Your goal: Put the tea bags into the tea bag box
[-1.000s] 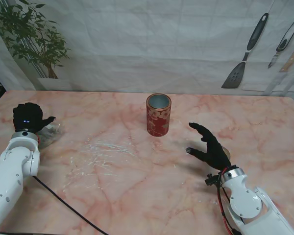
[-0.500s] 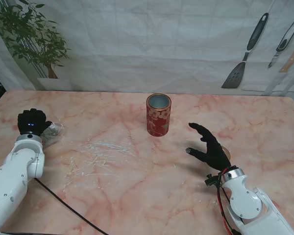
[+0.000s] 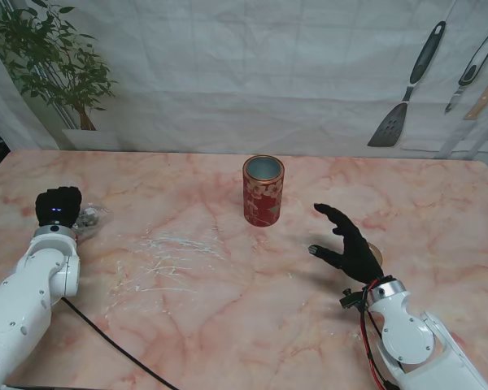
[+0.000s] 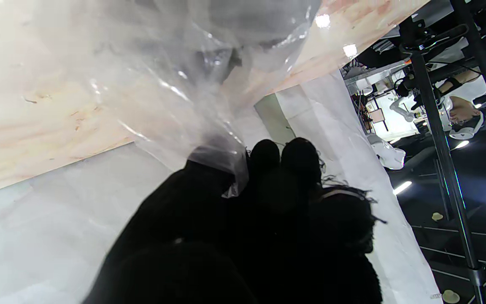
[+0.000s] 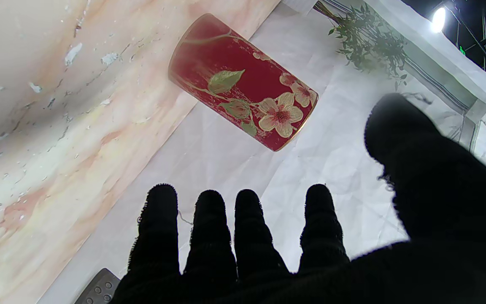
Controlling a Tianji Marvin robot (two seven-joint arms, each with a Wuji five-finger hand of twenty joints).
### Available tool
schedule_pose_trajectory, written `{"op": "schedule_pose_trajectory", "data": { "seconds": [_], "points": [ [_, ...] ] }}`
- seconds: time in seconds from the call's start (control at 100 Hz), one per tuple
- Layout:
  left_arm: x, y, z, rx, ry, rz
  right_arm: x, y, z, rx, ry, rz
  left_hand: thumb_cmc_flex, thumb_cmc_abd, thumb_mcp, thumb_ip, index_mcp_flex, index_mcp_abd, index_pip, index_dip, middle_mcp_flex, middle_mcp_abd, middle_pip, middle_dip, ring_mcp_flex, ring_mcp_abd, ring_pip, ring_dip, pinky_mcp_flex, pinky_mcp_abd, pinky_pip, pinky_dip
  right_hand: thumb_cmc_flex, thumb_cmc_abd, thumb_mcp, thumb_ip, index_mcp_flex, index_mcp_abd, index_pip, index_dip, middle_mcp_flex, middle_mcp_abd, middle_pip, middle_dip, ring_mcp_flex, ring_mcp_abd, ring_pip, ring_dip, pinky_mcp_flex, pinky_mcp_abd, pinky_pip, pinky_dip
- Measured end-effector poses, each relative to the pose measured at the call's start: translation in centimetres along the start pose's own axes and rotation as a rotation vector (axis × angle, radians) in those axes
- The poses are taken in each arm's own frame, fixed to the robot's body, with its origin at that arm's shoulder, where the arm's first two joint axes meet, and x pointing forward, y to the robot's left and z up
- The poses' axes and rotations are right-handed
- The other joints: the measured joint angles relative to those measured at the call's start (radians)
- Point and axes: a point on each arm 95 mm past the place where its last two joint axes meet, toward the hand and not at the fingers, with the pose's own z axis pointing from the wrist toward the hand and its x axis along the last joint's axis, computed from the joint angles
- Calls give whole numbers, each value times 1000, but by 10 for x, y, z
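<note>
Left hand [image 3: 58,206] pinches the clear bag [image 4: 175,84] at 9 o'clock, right hand [image 3: 347,244] spread wide holding nothing; slick film could slip before reaching the tin [image 3: 263,190].

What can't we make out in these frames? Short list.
- Contents of the clear bag: blurred in the left wrist view, too small in the stand view.
- Inside of the red tin: stand view shows only its open rim.
- Tan object beside the right hand: mostly hidden by it, cut off in the right wrist view.
- Left hand fingers: hidden by its back in the stand view.
</note>
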Motion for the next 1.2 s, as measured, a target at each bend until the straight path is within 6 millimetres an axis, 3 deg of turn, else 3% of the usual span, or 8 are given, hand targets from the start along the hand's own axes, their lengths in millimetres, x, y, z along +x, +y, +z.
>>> {"op": "schedule_pose_trajectory", "data": {
  "seconds": [0.04, 0.24, 0.39, 0.6, 0.77, 0.93, 1.1, 1.2],
  "points": [
    [1, 1, 0, 2, -1, -6, 0, 0, 0, 0, 1, 2, 8, -5, 25, -19, 0, -3, 20, -11, 22, -2, -11, 0, 19, -4, 0, -15, 16, 0, 1, -2, 0, 1, -8, 0, 0, 0, 0, -2, 0, 0, 0, 0, 0, 0, 0, 0, 0, 0, 0, 0],
    [4, 4, 0, 0, -13, -63, 0, -1, 0, -2, 3, 8, 41, -25, 165, -21, 0, -3, 58, -38, 46, -4, -21, -133, 72, -28, 24, -62, 67, -14, 6, -25, 0, 18, -15, 0, 0, 3, 1, -4, 0, 0, 0, 0, 0, 0, 0, 0, 0, 0, -1, 0],
    [6, 6, 0, -13, -27, -147, 0, -1, 0, -4, 3, 15, 41, -26, 259, -21, -42, -5, 112, 66, -8, -4, 88, -183, 148, -92, 138, -49, 144, -63, 25, -36, 0, 24, -24, 0, 0, 11, 5, -8, 0, 0, 0, 0, 0, 0, 0, 0, 0, 0, -20, 0],
    [10, 6, 0, -11, -46, -251, 0, -2, 0, -10, 2, 21, 36, -22, 275, -1, -145, -41, 295, 228, -54, -4, 201, -103, 269, -184, 302, 37, 239, -114, 86, -36, 0, 28, -31, 0, 0, 12, 10, -9, 0, 0, 0, 0, 0, 0, 0, 0, 0, -1, -20, 1],
    [12, 3, -3, -36, -52, -334, 0, -2, 0, -12, 1, 26, -23, -22, 345, 57, -168, -41, 318, 311, -54, 0, 248, -40, 325, -225, 385, 38, 263, -139, 106, -26, 1, 48, -38, 0, 1, 12, 12, -9, 0, 0, 0, 0, 0, 0, 0, 0, 0, -1, -20, 1],
    [14, 2, -6, -38, -42, -374, 0, -3, 0, -17, 0, 30, -58, -22, 381, 99, -168, -31, 319, 316, -46, 9, 277, -12, 339, -245, 408, 38, 270, -156, 113, -25, 1, 48, -49, 0, 1, 12, 18, -10, 0, 0, 0, 0, 0, 0, 0, 0, 0, -8, -20, 1],
    [16, 1, -7, -75, -21, -449, 0, -3, 0, -24, -1, 33, -59, -22, 378, 98, -168, -5, 300, 255, -43, 11, 281, -8, 340, -246, 408, 37, 270, -156, 113, -25, 1, 48, -48, 0, 1, 13, 21, -13, 0, 0, 0, 0, 0, 0, 0, 0, 0, -8, -20, 1],
    [16, 0, -8, -112, -6, -461, 0, -3, 0, -26, -4, 34, -37, -11, 328, 69, -166, 9, 275, 199, -35, 11, 281, -8, 348, -247, 408, 37, 272, -156, 113, -25, 1, 66, -51, 0, 1, 13, 22, -14, 0, 0, 0, 0, 0, 0, 0, 0, 0, -8, -20, 1]
  ]
}}
